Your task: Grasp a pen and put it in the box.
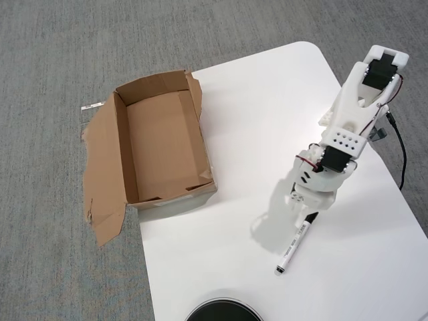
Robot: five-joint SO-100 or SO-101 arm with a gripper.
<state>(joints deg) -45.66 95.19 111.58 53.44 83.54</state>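
Arm (348,127): you are seeing it reaching from the upper right of the frame down toward the lower middle right, white body with black motors, a red wire showing at its middle joint.
Gripper (309,212): it is sitting directly over the upper end of the pen, the black cap at that end still showing. You cannot tell whether the fingers are spread or closed, nor whether they are touching the pen; the arm's own body is blocking them from above.
Pen (292,247): it is lying flat on the table at lower centre-right, slanting from upper right to lower left; a dark tip is showing at its lower left end, dark print running along the white barrel.
Box (164,144): it is standing at the table's left edge, centre-left of the frame, open side up, nothing showing inside; one wide flap is spreading flat to its left over the carpet. It is well apart from the pen.
Table (267,100): white, rounded corner at the top.
Carpet (60,53): grey, filling the left and top.
Cable (400,150): black, trailing down the right edge.
Disc (223,311): dark round shape cut off at the bottom edge.
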